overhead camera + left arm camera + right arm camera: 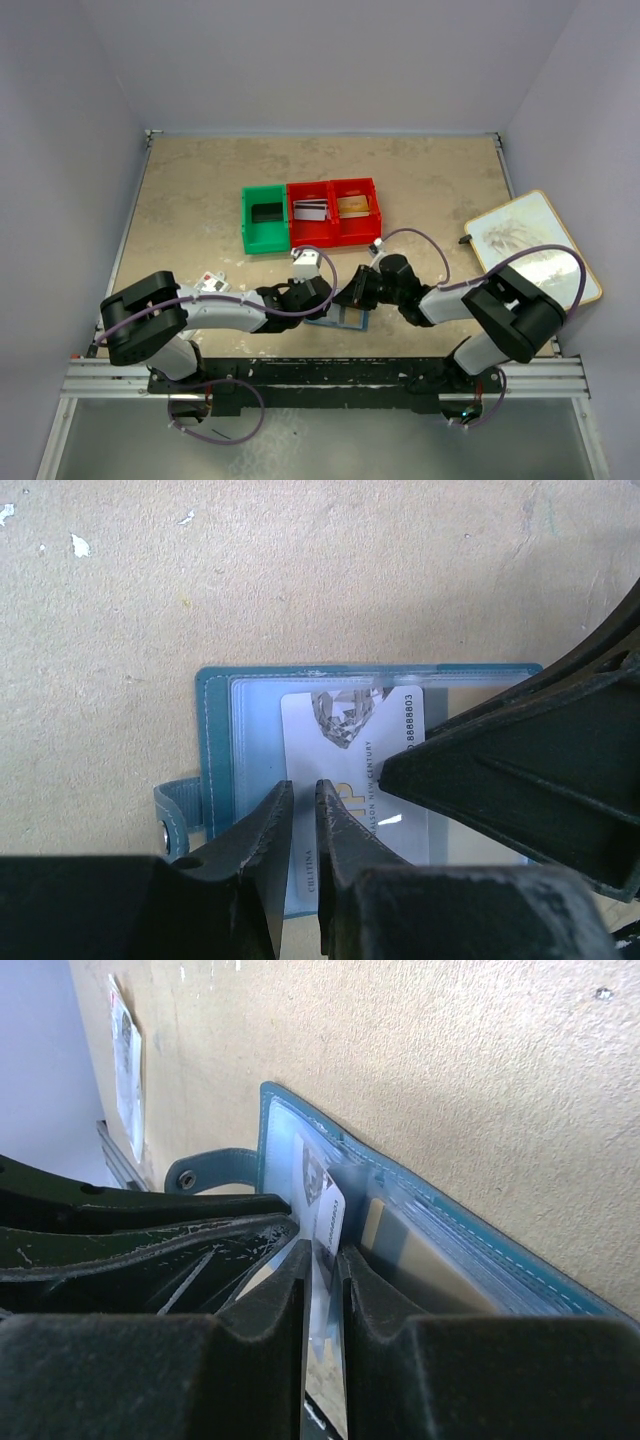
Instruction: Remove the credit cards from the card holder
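The blue card holder (345,320) (215,730) (275,1125) lies open on the table between both grippers. A pale credit card (345,720) (325,1210) with a diamond logo sits in its clear sleeve. Behind it another sleeve is empty. My right gripper (352,290) (325,1260) is shut on the pale card's sleeve edge, and one of its fingers (500,780) covers the card's right side. My left gripper (318,296) (301,802) rests over the card's near edge. Its jaws are drawn to a thin slit with nothing between them.
A green bin (265,220) and two red bins (310,212) (356,208) with cards in them stand behind the grippers. A white packet (212,283) (127,1060) lies to the left. A pale board (530,245) rests at the right edge of the table.
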Controlling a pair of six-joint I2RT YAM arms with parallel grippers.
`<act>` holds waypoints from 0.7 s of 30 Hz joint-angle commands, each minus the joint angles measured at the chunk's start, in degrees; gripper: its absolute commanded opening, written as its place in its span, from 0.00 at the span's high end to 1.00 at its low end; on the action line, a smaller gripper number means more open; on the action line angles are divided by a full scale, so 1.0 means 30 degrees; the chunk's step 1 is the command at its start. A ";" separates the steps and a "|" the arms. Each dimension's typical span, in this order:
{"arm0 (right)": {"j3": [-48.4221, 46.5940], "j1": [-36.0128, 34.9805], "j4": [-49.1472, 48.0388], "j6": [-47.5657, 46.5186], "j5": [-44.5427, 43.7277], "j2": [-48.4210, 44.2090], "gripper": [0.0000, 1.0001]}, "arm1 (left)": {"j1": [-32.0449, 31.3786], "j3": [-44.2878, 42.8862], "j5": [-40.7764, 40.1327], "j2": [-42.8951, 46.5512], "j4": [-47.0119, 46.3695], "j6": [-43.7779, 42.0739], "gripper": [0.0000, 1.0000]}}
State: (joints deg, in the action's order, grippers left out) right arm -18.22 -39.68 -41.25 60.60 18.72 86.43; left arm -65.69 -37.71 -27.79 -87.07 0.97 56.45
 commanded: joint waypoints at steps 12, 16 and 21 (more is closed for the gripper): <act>0.0731 0.0043 0.1027 -0.0512 0.0102 -0.1878 0.95 | -0.0010 0.0227 -0.0302 0.0413 0.0712 0.0139 0.88; 0.0845 0.0040 0.0059 -0.0345 -0.0073 -0.1877 0.84 | -0.0017 0.0266 -0.0208 0.0427 0.0630 0.0140 0.88; 0.0912 -0.0054 -0.1338 0.0427 0.0540 -0.0902 0.73 | -0.0017 0.0215 -0.0126 0.0371 0.0469 0.0071 0.89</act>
State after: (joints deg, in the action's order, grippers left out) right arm -15.70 -39.68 -40.47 60.20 19.14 82.19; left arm -65.71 -37.65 -27.90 -86.98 1.21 56.45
